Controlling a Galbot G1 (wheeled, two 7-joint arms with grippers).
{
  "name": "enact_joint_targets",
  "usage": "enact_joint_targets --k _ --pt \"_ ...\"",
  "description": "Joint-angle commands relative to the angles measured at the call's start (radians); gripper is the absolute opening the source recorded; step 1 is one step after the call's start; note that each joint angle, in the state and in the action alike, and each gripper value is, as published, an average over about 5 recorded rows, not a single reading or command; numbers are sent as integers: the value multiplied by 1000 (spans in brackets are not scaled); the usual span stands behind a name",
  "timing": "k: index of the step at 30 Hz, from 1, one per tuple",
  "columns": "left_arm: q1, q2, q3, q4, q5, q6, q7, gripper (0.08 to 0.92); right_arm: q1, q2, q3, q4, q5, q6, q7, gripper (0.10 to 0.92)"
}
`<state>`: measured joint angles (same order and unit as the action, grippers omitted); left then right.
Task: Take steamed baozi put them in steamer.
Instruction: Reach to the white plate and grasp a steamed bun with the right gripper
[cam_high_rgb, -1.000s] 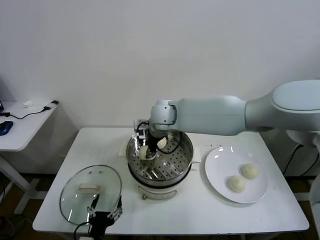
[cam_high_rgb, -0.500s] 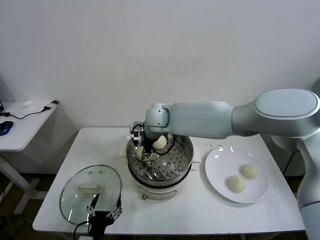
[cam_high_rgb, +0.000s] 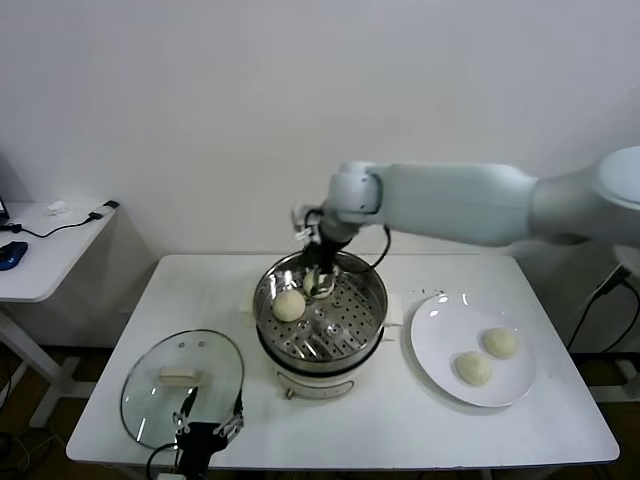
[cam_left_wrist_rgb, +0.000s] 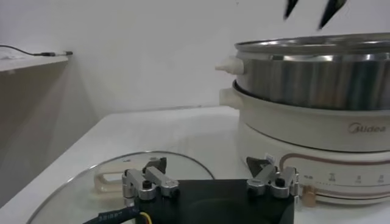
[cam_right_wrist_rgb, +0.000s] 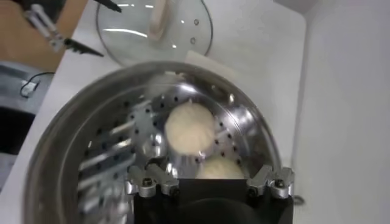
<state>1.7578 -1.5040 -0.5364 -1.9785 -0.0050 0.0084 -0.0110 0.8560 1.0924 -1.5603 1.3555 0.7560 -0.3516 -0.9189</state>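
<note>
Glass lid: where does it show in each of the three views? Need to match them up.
Head view: glass lid lies flat on the table's front left, left of the steamer.
Left wrist view: lid lies under the left gripper, steamer beyond.
Right wrist view: lid lies past the steamer's rim.
Shared landmark: the steamer.

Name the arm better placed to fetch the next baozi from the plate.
Right. The right gripper hangs open over the steamer, next to the plate; the left gripper sits far off by the glass lid.
</note>
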Motion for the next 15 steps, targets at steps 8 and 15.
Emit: enact_joint_targets --k 8,15 --pt "-6 0 -17 -17 -14 14 7 823 126 -626 -339 206 -399 247 -228 823" --pt "-7 -3 -31 -15 -16 17 7 823 -74 -651 -241 196 -422 164 -141 823"
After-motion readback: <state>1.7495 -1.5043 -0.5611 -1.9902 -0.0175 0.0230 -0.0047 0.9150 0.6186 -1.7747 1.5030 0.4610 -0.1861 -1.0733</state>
